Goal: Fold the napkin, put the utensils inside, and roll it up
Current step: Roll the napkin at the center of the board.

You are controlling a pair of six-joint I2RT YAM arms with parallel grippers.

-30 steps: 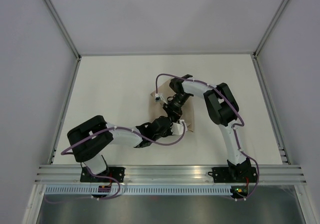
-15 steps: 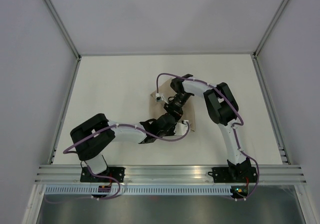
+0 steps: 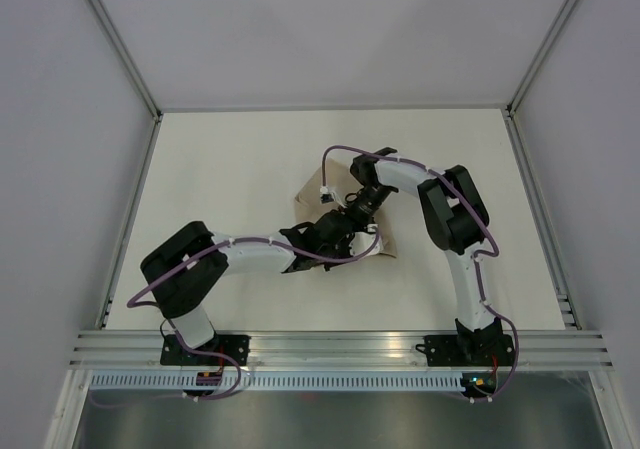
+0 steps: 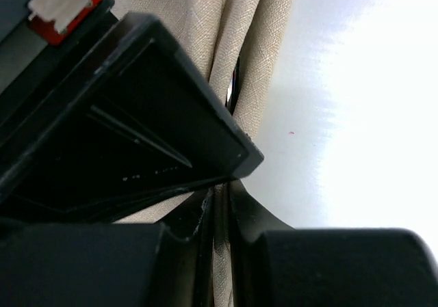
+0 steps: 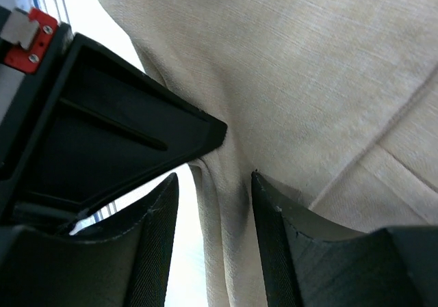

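The tan napkin (image 3: 308,201) lies folded in the middle of the table (image 3: 220,169), mostly hidden beneath both arms. The left gripper (image 4: 229,180) is pressed together on a cloth fold. The right gripper (image 5: 209,160) is opening around a bunched ridge close by. No fork shows.

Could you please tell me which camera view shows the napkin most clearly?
The right wrist view: the napkin is large and close, its weave and creases sharp. The top view shows only tan corners around the left arm and right arm, which cover the rest. The left wrist view shows a narrow folded strip.
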